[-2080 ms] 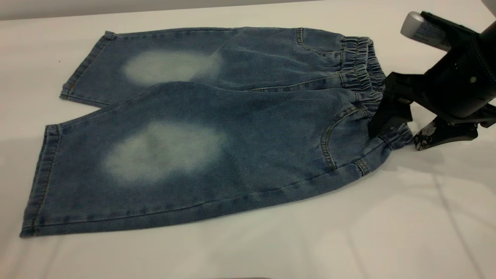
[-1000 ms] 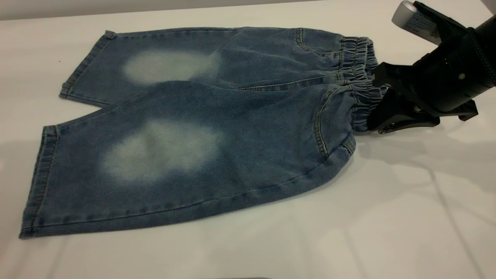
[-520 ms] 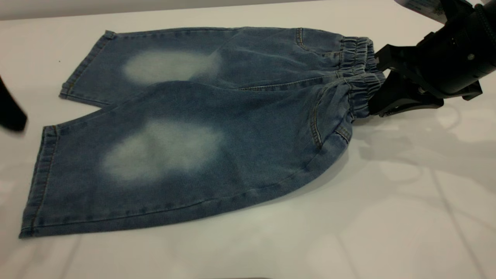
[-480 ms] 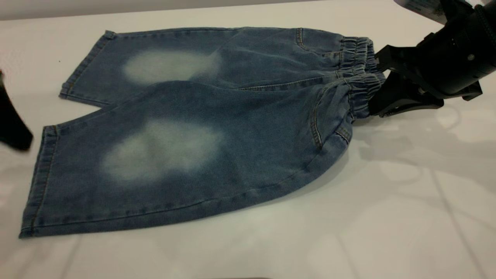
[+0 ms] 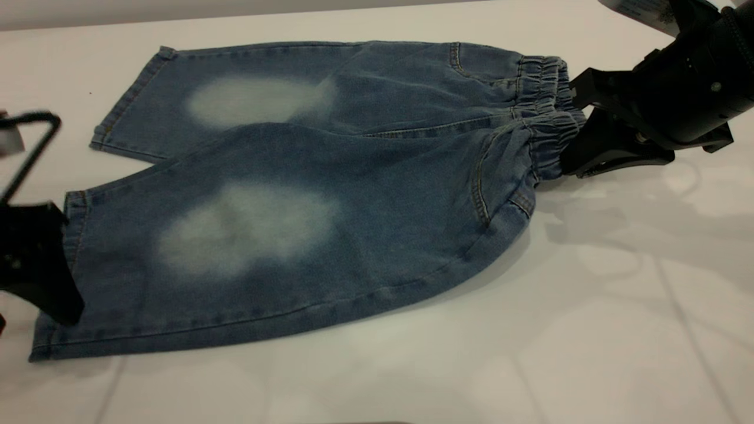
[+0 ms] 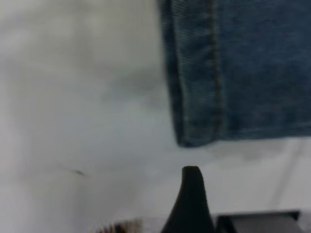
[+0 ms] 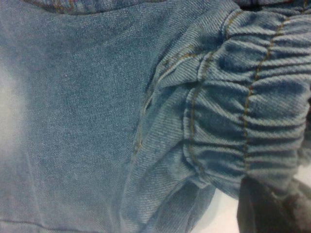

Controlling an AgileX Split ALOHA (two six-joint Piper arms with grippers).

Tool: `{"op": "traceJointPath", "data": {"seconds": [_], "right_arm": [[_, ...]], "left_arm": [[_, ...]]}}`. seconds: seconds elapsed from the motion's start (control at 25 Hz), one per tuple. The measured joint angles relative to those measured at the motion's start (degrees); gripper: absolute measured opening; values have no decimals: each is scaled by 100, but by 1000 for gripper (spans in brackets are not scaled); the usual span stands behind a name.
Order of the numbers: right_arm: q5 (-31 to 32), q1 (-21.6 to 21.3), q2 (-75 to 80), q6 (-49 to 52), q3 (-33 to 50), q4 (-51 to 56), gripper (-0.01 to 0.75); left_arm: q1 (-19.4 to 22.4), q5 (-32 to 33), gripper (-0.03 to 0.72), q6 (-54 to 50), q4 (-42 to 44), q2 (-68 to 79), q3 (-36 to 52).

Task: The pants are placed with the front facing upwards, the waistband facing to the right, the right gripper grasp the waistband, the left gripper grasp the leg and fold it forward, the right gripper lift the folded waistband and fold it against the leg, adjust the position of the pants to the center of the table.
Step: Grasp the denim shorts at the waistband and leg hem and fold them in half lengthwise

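Note:
The blue denim pants (image 5: 294, 194) lie front up on the white table (image 5: 589, 330), legs to the left and the ruched waistband (image 5: 545, 112) to the right. My right gripper (image 5: 566, 158) is shut on the near end of the waistband and holds that corner slightly raised and bunched. In the right wrist view the puckered waistband (image 7: 243, 121) fills the right part of the frame, with the right gripper (image 7: 272, 206) dark beneath it. My left gripper (image 5: 41, 265) is at the table's left edge, right beside the near leg's hem (image 5: 73, 235). The left wrist view shows the hem corner (image 6: 194, 111) just beyond the left gripper (image 6: 191, 196).
A thin black bar (image 5: 32, 147) of the left arm rises above the hem at the left edge. Bare tabletop lies in front of the pants and to their right under the right arm.
The left gripper came in from the left edge and moved down to the near leg's hem. The right gripper shut on the waistband, lifted it, and has held still for the last half second.

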Motion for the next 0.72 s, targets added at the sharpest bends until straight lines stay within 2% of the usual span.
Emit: {"op": "traceJointPath", "data": {"seconds": [0.16, 0.52, 0.64, 0.72], "right_arm": [[0, 0, 0, 0, 0, 0, 29], [2, 0, 0, 0, 0, 0, 29], [2, 0, 0, 0, 0, 0, 29], [2, 0, 0, 7, 0, 0, 29]], "left_arm": [[0, -571, 547, -9, 72, 359, 0], [0, -783, 543, -21, 61, 915, -8], [0, -802, 491, -34, 71, 954, -15], [5, -817, 404, -41, 78, 968, -15]]}}
